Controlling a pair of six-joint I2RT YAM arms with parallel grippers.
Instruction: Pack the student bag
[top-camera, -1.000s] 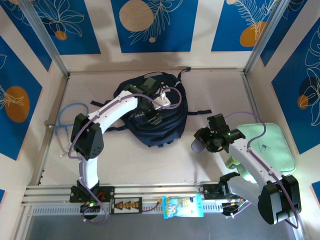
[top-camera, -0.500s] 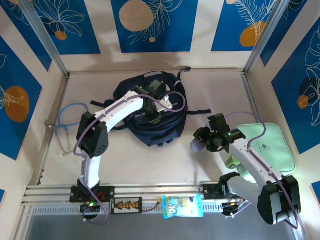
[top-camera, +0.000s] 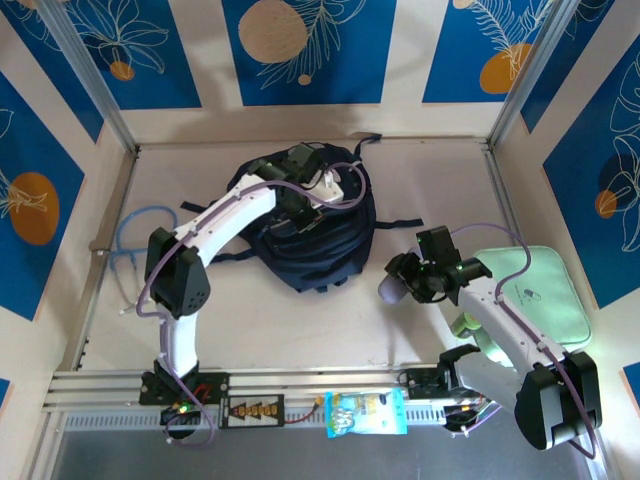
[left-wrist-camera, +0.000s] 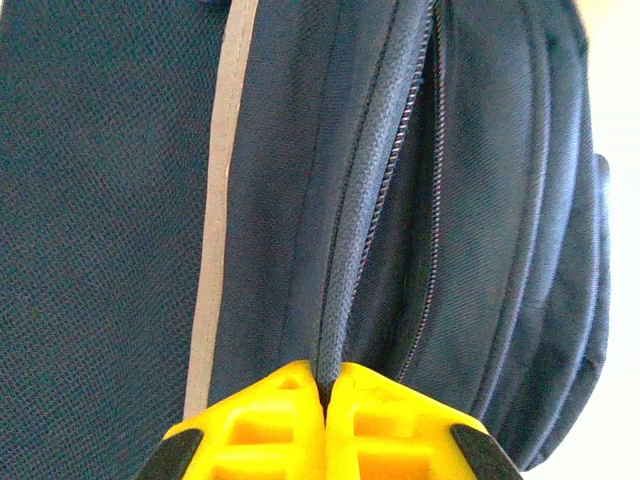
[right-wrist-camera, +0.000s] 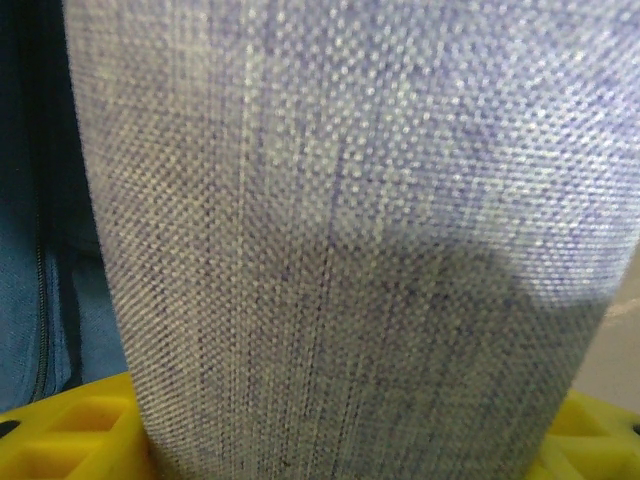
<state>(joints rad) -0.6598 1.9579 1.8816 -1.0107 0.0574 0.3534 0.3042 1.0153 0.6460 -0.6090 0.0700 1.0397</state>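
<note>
Pinching the zipper edge (left-wrist-camera: 350, 250) of the backpack (top-camera: 312, 262), the left pincer (left-wrist-camera: 325, 388) needed a slow lift; the right pincer (top-camera: 410, 283) gripped a grey pouch (right-wrist-camera: 340, 250).

table (top-camera: 300, 325) w/ student bag (top-camera: 345, 248), mint case (top-camera: 548, 292), blue stethoscope (top-camera: 119, 240)

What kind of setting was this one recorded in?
Probably a staged lab test booth, not a real room: blue leaf-print wall panels enclose a table, aluminium frame posts stand at the corners, and the two arms bolt to a rail.
</note>
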